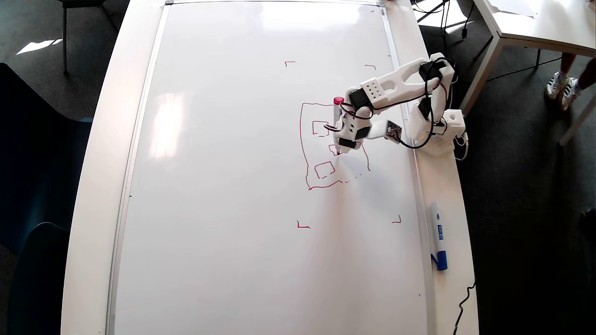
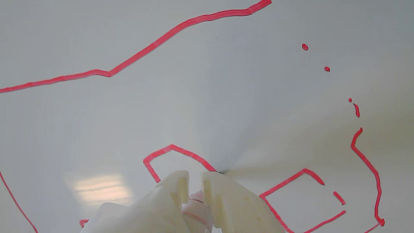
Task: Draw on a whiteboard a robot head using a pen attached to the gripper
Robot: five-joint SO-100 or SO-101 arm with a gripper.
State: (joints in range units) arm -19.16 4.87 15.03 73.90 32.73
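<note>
Drawing the middle small square inside the robot head (image 1: 326, 144) on the whiteboard (image 1: 233, 186), the pincer (image 2: 195, 183) clenches the pen (image 1: 337, 114), which next must close that square's open side.

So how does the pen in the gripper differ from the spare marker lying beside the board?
The pen has a red end, while the spare marker has a blue cap. The pen stands clamped in the gripper over the whiteboard, at the drawing of the robot head; the spare marker lies flat on the table rim, off the board and untouched. Both have slim white bodies.
</note>
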